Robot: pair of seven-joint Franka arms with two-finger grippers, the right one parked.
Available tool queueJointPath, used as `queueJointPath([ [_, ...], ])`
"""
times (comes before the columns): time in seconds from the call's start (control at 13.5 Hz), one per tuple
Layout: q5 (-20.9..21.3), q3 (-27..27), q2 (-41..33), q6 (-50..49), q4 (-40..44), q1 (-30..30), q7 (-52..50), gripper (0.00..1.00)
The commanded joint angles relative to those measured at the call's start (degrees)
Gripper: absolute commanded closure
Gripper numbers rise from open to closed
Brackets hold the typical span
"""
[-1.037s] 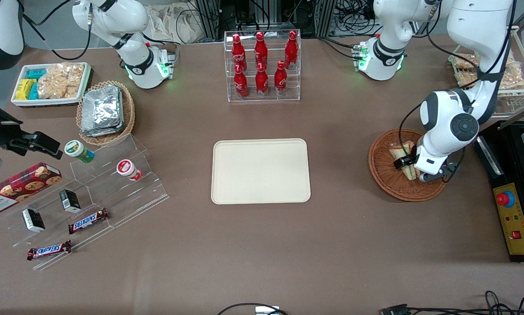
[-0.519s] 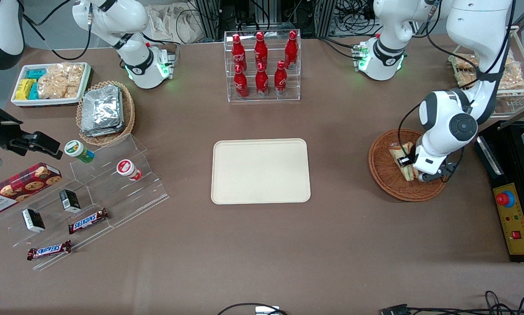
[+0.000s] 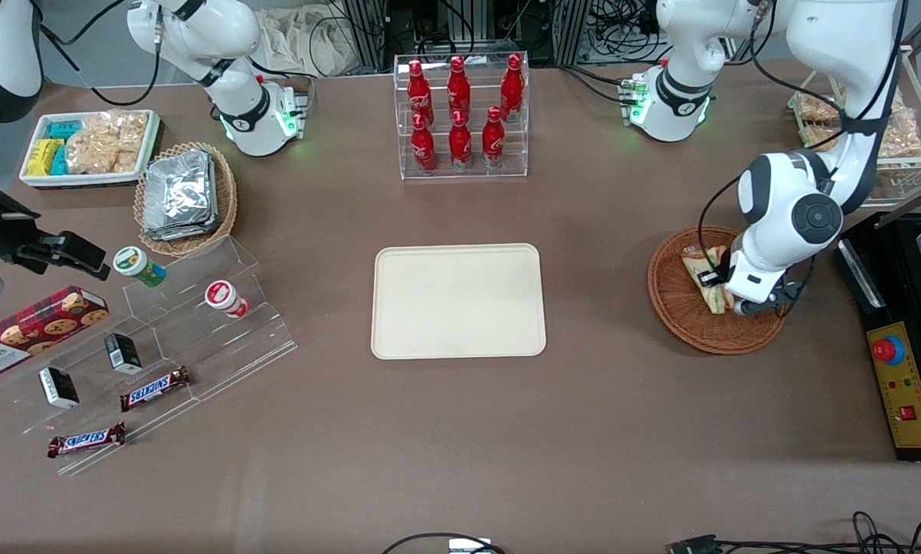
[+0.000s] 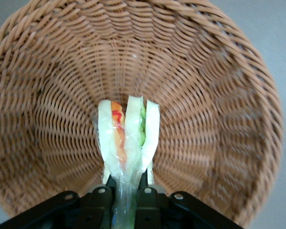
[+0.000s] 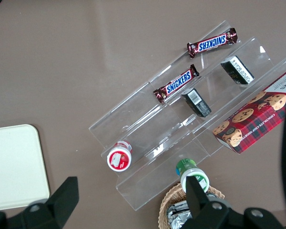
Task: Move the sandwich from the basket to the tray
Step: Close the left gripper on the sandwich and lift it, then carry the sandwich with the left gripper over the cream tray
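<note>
From the front, you see your gripper (image 3: 712, 286) low over the basket (image 3: 672, 308), at the working arm's end of the table. The sandwich (image 3: 697, 271) is in its grip and sits above the basket floor, with its length running roughly front to back. The tray lies well apart from the basket, sideways toward the parked arm's end, with only bare table between them. So your next move looks like a lift over the basket rim, then a long slide sideways to the tray.

From the left wrist, you see the two black fingers (image 4: 99, 202) squeezed shut on one narrow end of the sandwich (image 4: 128, 138). Its long side runs straight out from the fingers, over the woven bottom of the basket (image 4: 219, 95). The bread slices stand on edge, side by side, with the pink and green filling between them.

The right wrist view shows only a corner of the tray (image 5: 14, 162).
</note>
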Motion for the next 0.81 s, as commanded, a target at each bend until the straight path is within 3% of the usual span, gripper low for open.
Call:
queueJointPath([
  [0.0, -0.19, -0.27, -7.93, -8.63, 0.83, -0.28, -0.75, 1.00],
  [0.15, -0.19, -0.71, -11.28, -18.54, 6.00, -0.28, -0.05, 1.00],
  [0.44, -0.19, -2.56, -11.12, -41.31, 25.93, -0.28, 0.13, 1.00],
  [0.74, -1.76, -8.25, -7.26, -52.06, 41.24, -0.28, -0.22, 1.00],
])
